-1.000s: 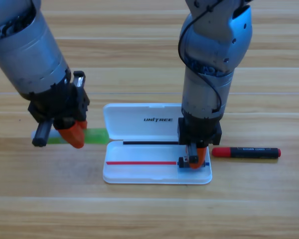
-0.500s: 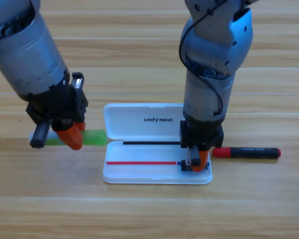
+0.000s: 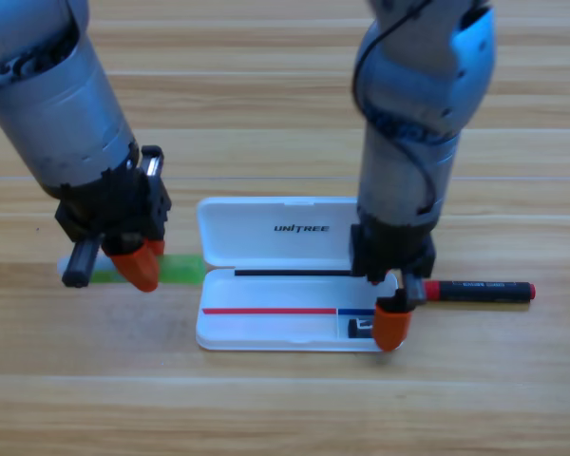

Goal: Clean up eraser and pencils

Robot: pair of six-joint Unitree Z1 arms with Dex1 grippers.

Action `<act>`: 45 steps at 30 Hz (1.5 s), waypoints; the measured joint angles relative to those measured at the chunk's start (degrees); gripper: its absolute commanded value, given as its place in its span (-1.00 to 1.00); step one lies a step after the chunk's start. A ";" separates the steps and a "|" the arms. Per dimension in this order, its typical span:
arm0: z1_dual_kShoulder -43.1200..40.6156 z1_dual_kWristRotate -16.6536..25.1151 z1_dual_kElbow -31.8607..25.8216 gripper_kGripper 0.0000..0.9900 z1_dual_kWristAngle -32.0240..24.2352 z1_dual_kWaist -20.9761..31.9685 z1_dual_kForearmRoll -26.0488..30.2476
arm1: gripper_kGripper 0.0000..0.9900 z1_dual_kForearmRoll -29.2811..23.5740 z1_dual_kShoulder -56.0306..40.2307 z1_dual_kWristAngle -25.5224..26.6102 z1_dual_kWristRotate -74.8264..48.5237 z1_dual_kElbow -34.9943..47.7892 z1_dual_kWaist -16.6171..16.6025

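Eraser [image 3: 360, 328] lies lengthwise in case [image 3: 266, 223]; right gripper [image 3: 391, 323] released; left gripper holds green pencil.

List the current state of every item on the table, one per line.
White case: open, lid laid flat on the table.
Eraser: lying in the case's tray, at its right end.
Red-and-black pencil: lying flat on the table, right of the case.
Green pencil: held in the air by the left tool, left of the case.
Right tool: over the tray's right end, beside the eraser.
Left tool: holding the green pencil.
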 measured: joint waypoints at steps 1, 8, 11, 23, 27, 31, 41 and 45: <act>0.12 0.00 0.00 -1.00 0.00 0.00 0.00 | 0.71 0.00 -0.89 0.06 0.00 0.56 -0.01; 1.24 0.00 -0.34 -1.00 -1.59 -0.06 0.00 | 0.71 0.00 -12.78 0.11 0.00 9.18 -0.09; 3.08 0.00 -2.34 -1.00 -1.68 -0.40 0.00 | 0.71 0.00 -15.96 0.07 -0.44 13.01 -0.61; 17.14 -0.33 -12.65 -1.00 -2.06 -3.33 0.00 | 0.71 -12.28 -14.43 -3.22 -6.68 20.68 -9.59; 19.55 -1.11 -14.57 -1.00 -2.06 -3.90 0.00 | 0.71 -12.44 -13.54 -3.22 -8.46 20.72 -11.10; 20.97 -1.48 -15.72 -1.00 -2.06 -4.52 0.00 | 0.71 -12.49 -11.22 -3.21 -9.07 20.66 -11.91; 22.34 -1.97 -17.78 -1.00 -2.06 -5.36 0.00 | 0.63 -12.51 -7.95 -2.54 -11.27 19.61 -12.06; 22.86 -2.12 -17.90 -1.00 -2.06 -5.66 0.00 | 0.57 -13.03 -6.06 -2.54 -11.30 19.29 -12.07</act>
